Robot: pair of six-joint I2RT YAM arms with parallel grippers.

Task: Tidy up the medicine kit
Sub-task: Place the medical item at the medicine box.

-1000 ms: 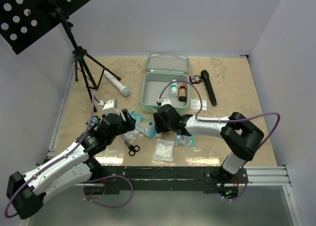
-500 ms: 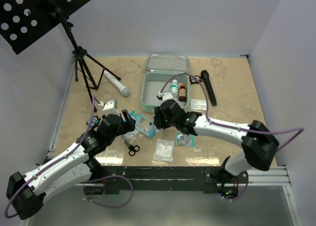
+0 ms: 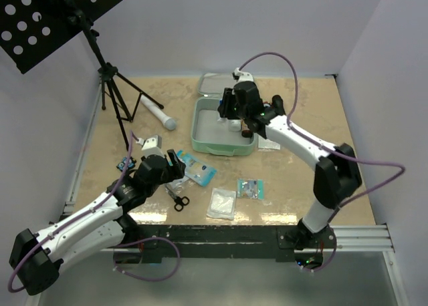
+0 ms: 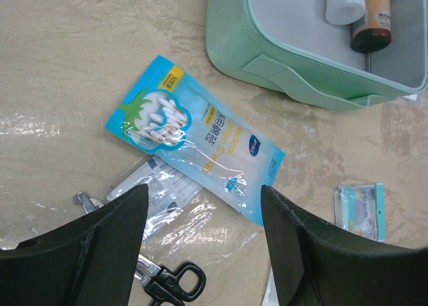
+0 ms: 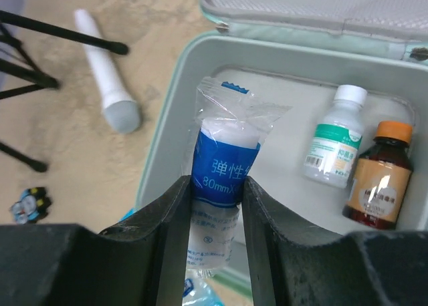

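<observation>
My right pincer point(image 5: 215, 186) is clamped on a bagged bandage roll point(image 5: 224, 160), upright at frame centre. My left pincer point(image 4: 200, 209) hangs spread over a swab packet point(image 4: 194, 142). I should lower the roll into the kit's point(image 5: 281, 99) bare left half, clear of the bottles point(image 5: 332, 135), before releasing. The kit lies upper-centre in the overhead frame, mouth up, lid point(image 3: 227, 85) folded toward the top edge, long axis left-to-right.

Mint-green medicine kit point(image 3: 221, 148), blue-and-white bandage roll point(image 5: 220, 163)

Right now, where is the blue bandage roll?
Right wrist view: the bandage roll sits in the right gripper above the open medicine kit, left of its white bottle.
</observation>
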